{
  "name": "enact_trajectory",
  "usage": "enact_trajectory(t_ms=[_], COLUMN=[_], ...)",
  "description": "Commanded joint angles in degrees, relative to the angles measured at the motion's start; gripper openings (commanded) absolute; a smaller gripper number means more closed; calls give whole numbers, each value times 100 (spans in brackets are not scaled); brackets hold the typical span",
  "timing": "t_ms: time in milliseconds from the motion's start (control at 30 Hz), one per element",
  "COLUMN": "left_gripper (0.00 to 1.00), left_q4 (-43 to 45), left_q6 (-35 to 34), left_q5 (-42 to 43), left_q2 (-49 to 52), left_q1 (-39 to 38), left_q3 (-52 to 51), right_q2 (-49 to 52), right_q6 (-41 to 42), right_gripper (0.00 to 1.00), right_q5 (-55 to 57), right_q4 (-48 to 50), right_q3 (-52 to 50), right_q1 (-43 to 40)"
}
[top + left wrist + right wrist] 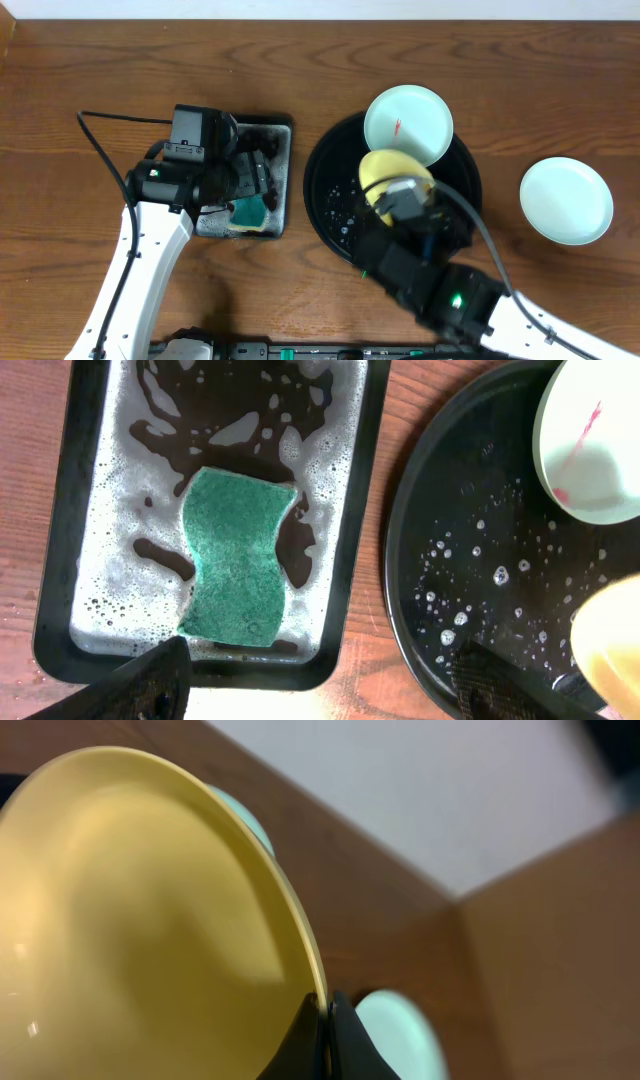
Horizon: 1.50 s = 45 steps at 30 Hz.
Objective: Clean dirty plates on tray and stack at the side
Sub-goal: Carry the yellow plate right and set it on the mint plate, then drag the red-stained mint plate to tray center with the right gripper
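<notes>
1. Yellow plate (150,920) is nipped by its rim between the right fingers (300,1045), which are drawn narrow onto that edge; the plate stands steeply tilted above them
2. Directly under those fingers lies the black round tray (335,205), glossy and dotted with water droplets, and the yellow plate hangs over its middle
3. Just past the held plate, the smeared mint plate (408,122) sits at the tray's far side, overlapping the raised rim, with a short red streak in its bowl; whether it touches the yellow plate cannot be told
4. Farther out, off to the side of the right fingers and well apart from the tray, the second mint plate (566,200) rests flat on the bench (100,60)
5. The left fingers (150,685) are spread wide with nothing between them
6. Ahead of them, between the two tips, the green sponge (235,555) lies flat in the sponge tray (358,510), ringed by white suds (120,510)
7. One left fingertip is over the sponge tray's near rim, the other over the near edge of the round tray; a narrow strip of bench shows between the two trays
</notes>
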Motion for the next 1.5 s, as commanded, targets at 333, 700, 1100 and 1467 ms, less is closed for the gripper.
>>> enact_trajectory(t_ms=[333, 700, 1100, 1467], left_gripper=[84, 84, 84, 84], left_q4=[-13, -13, -11, -13], left_q6=[55, 55, 55, 55], left_q5=[24, 24, 24, 24], left_q2=[0, 0, 0, 0], left_q1=[15, 15, 15, 15], left_q3=[72, 72, 72, 72], right_q2=[-380, 820, 2048, 1405], right_q6=[592, 850, 1344, 791], right_gripper=[1, 1, 22, 46], right_q5=[-6857, -7333, -7195, -10072], right_q4=[-44, 269, 970, 1519], right_q3=[162, 162, 162, 774], right_q1=[-5794, -9613, -10535, -9047])
